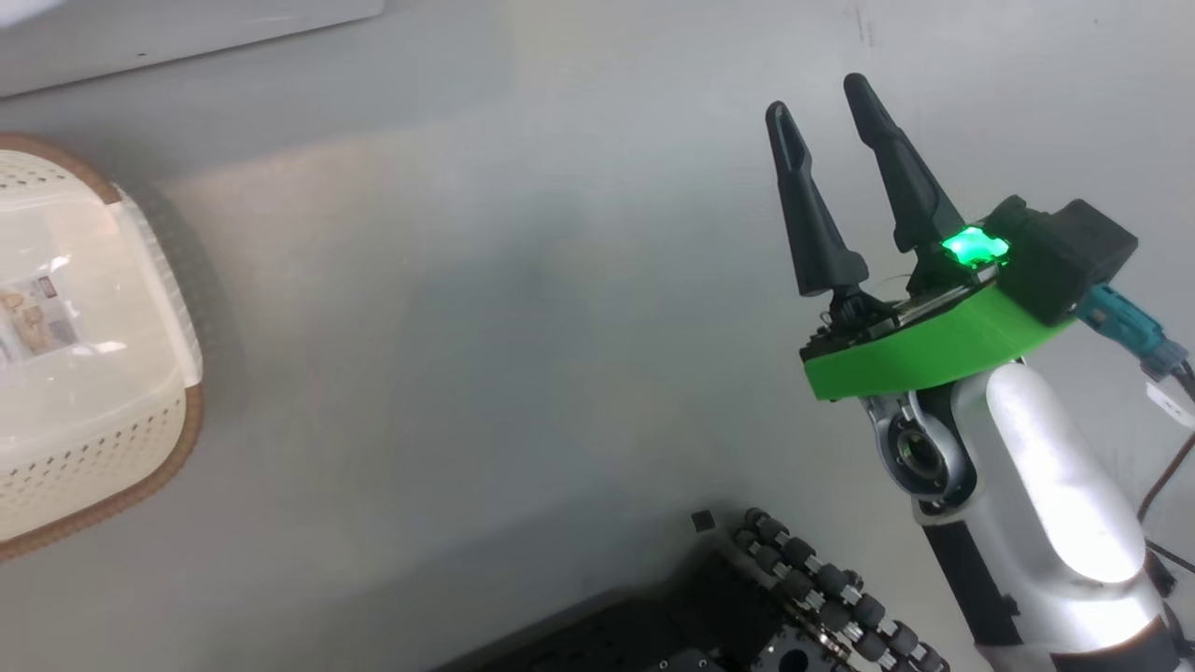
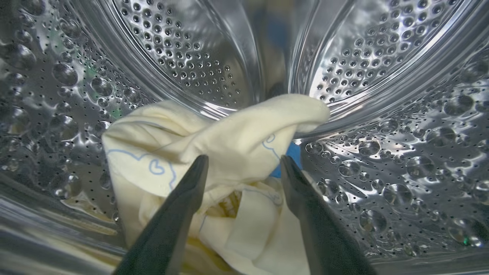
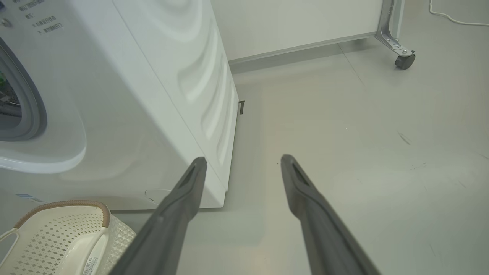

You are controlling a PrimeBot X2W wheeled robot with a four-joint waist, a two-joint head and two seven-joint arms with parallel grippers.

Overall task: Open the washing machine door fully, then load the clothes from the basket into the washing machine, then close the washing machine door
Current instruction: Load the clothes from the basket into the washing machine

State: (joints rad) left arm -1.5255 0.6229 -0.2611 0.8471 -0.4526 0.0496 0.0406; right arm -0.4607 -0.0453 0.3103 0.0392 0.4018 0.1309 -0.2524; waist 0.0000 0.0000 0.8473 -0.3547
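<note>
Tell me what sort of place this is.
Probably a test room staged as a laundry corner: a white front-loading washing machine stands on a plain grey floor, with a perforated basket near it and a wheeled panel behind.

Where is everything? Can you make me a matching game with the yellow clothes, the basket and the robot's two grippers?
Things:
1. pale cream-yellow clothes with blue line drawings
2. cream perforated plastic basket with a brown rim
3. left gripper
4. right gripper

Places or states:
a. on the grey floor
b. fingers apart, holding nothing, above that floor
c. lying inside the shiny steel drum
d. fingers apart, reaching into the drum just above the fabric

Pairs: 1-c, 2-a, 3-d, 4-b
</note>
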